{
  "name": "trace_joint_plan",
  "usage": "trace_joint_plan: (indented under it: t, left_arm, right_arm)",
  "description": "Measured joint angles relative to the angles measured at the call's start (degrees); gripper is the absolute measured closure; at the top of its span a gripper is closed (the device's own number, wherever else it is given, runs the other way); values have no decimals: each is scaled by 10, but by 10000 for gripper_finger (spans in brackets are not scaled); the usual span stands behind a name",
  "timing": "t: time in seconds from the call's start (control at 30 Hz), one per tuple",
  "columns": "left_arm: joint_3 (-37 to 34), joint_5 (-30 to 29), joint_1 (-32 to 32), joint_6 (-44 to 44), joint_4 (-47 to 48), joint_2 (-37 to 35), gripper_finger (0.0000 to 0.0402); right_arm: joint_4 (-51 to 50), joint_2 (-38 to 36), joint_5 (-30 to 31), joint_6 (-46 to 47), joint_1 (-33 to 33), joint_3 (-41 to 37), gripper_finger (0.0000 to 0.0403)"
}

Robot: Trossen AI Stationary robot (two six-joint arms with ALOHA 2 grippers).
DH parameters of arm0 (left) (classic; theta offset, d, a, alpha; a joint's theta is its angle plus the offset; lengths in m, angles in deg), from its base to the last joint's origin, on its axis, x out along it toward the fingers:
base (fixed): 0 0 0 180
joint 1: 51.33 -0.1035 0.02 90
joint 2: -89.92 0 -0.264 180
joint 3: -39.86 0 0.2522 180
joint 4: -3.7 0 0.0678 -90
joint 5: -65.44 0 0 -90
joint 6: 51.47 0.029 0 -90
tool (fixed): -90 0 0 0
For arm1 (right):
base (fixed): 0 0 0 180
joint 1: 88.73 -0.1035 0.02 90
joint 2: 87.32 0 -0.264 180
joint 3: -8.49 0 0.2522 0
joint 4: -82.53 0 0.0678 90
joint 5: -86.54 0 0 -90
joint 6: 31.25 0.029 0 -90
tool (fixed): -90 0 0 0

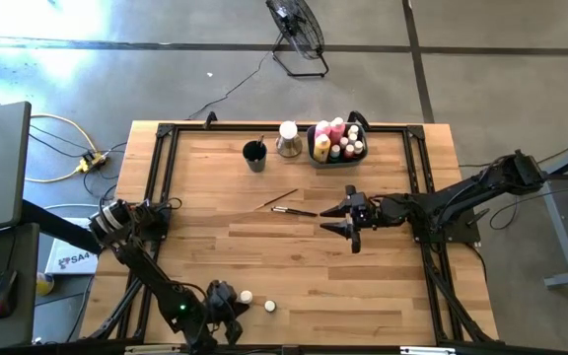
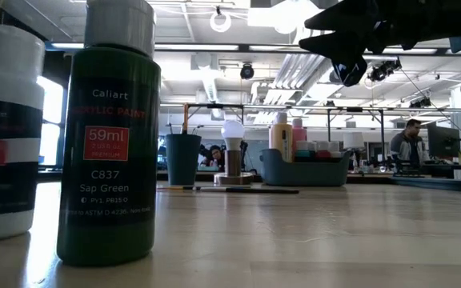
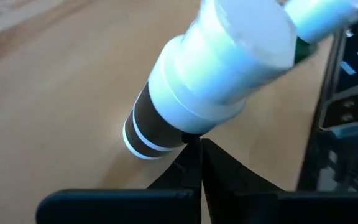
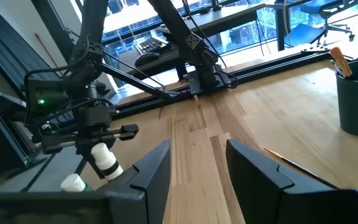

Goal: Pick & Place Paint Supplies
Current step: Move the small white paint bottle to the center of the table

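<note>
A: What is the right pincer (image 1: 337,220) doing?

B: It hangs over the middle of the pale wooden plank tabletop (image 1: 294,266), its two dark fingers parted with bare wood between them, grasping nothing. Two thin dark-handled brushes (image 1: 286,205) lie flat just beside it.

A: And the left pincer (image 1: 227,322)?

B: Clenched at the near edge, fingers (image 3: 194,168) pressed together, tips right by a small round white-capped pot (image 3: 185,106) with a dark banded body; whether they touch it I can't tell. A second capped pot (image 1: 270,307) stands close by.

A: The other supplies?

B: Pink and yellow smooth plastic bottles (image 1: 329,138) stand upright in the grey-blue rectangular bin (image 1: 359,152) at the far edge, near a dark round cup (image 1: 254,155).
</note>
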Motion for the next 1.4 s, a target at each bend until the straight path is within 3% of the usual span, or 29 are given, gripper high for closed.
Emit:
trace_joint_plan:
  t: [0.67,1.4]
  left_arm:
    - [-34,11,-74,82,6,0,401]
    - [-60,-82,-83,123,4,0,401]
  right_arm:
    - [0,0,0,0,0,0,254]
    - [0,0,0,-2,0,0,254]
